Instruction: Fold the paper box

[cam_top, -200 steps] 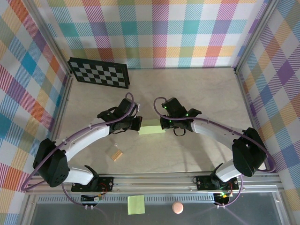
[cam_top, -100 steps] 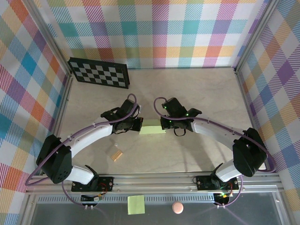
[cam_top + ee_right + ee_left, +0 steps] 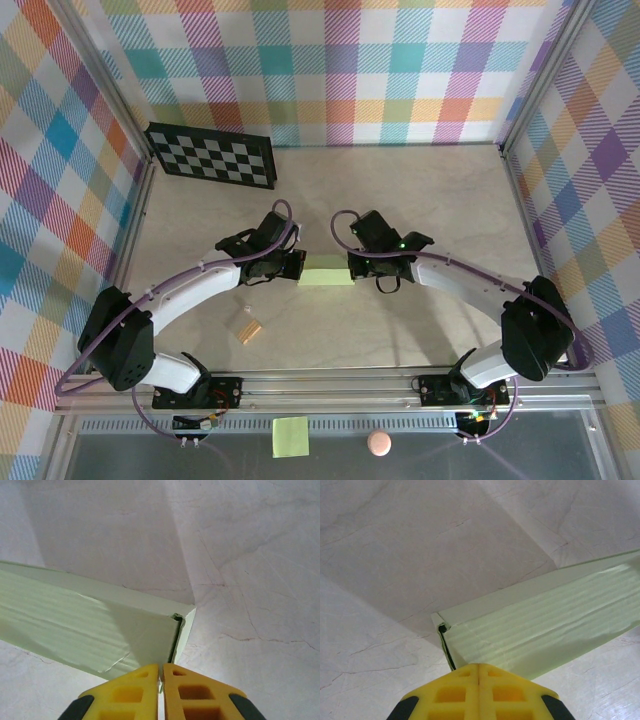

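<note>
Left claw point(image 3: 479, 669): I am holding it closed, tips at one end of the pale lime-green card paper box point(image 3: 540, 625).
Right claw point(image 3: 161, 669): slightly open, at the box's opposite end.
Box: lying between both claws on the pale surface point(image 3: 395, 540).

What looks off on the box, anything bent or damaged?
One thing: the paper box has a small kinked crease on its broad face, close to the right claw in the right wrist view. It runs off the straight fold lines, so it looks like a handling dent. Nothing else stands out.
</note>
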Controlling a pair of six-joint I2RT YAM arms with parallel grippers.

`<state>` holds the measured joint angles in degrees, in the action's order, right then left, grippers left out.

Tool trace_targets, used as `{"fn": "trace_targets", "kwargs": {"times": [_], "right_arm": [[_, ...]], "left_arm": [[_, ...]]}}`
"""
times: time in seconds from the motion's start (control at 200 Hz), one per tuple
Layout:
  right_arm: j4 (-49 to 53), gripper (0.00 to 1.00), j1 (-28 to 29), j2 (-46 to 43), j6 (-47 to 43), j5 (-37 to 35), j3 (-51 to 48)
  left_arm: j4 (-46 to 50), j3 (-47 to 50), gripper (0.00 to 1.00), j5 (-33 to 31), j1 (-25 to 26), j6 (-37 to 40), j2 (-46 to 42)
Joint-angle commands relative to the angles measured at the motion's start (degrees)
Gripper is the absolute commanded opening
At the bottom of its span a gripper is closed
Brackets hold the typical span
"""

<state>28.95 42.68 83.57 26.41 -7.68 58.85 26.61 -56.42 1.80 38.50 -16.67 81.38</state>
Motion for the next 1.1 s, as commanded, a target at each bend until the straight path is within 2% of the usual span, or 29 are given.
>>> {"fn": "trace_targets", "kwargs": {"times": [0.0,0.115,0.22,0.345,0.45,0.61,0.675,0.755,0.895,1.095], "right_arm": [[2.41,0.09,-0.25,1.9,1.09,0.81,-1.98],[2.54,0.08,-0.31,0.76,0.74,1.27,-0.18],[3.87,0.13,-0.44,-0.93,-0.3,1.06,2.99],[4.76,0.18,-1.53,-2.04,-0.69,3.22,5.27],[5.36,0.23,-4.07,-1.28,0.27,9.61,6.43],[5.68,0.48,-5.36,0.1,1.79,12.55,6.74],[4.93,0.59,-5.83,0.43,2.74,14.23,6.01],[3.27,0.65,-6.88,1.41,4.86,17.5,5.02],[-0.79,0.67,-8.22,3.7,7.85,23.34,3.06],[-2.32,0.67,-8.4,5.89,9.14,25.09,2.67]], "left_arm": [[5.03,1.75,0.05,1.01,0.52,0.95,2.48],[4.2,0.79,0.07,0.78,0.52,0.71,1.03],[4.41,-1.69,0.18,-0.28,0.43,0.18,-1.19],[4.42,-3.32,0.42,-1.59,0.16,-0.39,-4.03],[4.22,-3.09,0.54,-2.16,-0.89,-1.13,-5.32],[2.21,-1.17,0.68,2.33,-4.11,-3.83,-5.56],[0.35,-0.32,0.7,6.39,-5.58,-5.62,-5.1],[-2.02,0.59,0.71,11.06,-7.17,-8.02,-3.81],[-5.89,2.43,0.7,16.71,-9.03,-10.88,-1.54],[-6.47,2.2,0.69,19.51,-9.41,-11.67,1.38]]}}
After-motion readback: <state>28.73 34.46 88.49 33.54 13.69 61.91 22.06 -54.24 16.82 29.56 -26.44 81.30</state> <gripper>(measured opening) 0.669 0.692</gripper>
